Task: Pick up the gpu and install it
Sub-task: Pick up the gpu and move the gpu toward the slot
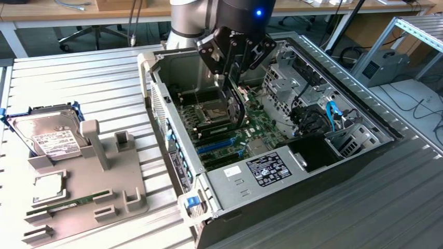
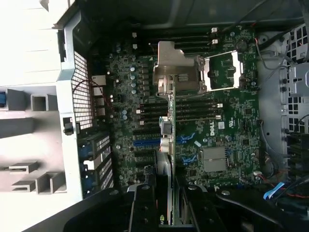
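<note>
the gripper (image 1: 233, 72) hangs inside the open computer case (image 1: 155, 98), which lies on its side on the ribbed worktop (image 1: 83, 83), well away from the worktop's edge on the exterior view's left. its fingers (image 2: 143, 208) are clamped on the gpu (image 1: 236, 106), one on each flat face. the card hangs about level from them, a long dark strip above the motherboard (image 1: 266, 129).

in the wrist view the gripper (image 2: 166, 205) holds the gpu (image 2: 165, 140) edge-on. the thin card runs across the motherboard (image 2: 231, 121), and its silver bracket (image 2: 174, 67) is at the far end, beside the processor socket (image 2: 222, 72). the blue slots (image 1: 211, 148) sit just beside the card's lower end. the card is still well above the board.

the power supply (image 1: 266, 168) with its white label fills the case's near corner. near the worktop's edge on the exterior view's left lies a grey holder (image 1: 90, 181). it carries a hard drive (image 1: 47, 132) at its far end and a green memory stick (image 1: 69, 202) at its near end.
</note>
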You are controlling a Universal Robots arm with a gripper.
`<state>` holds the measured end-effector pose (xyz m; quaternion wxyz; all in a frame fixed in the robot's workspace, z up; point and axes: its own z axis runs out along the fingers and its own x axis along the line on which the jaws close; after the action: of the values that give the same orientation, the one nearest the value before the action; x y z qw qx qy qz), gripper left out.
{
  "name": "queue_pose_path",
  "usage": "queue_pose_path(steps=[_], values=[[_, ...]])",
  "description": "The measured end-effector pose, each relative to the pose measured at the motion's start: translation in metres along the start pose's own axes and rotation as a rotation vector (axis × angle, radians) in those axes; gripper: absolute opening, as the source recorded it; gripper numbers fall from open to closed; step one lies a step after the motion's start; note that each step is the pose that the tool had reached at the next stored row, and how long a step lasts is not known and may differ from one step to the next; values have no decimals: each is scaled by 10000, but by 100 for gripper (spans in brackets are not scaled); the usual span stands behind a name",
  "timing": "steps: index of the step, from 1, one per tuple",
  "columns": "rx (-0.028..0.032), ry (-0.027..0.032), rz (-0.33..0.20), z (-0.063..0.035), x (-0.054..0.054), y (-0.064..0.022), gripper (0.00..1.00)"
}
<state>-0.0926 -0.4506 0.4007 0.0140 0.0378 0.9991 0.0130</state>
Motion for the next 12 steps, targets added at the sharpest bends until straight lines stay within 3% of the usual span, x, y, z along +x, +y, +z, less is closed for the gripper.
queue_pose_path(steps=[12], values=[[1,0,0,89,-121,18,26]])
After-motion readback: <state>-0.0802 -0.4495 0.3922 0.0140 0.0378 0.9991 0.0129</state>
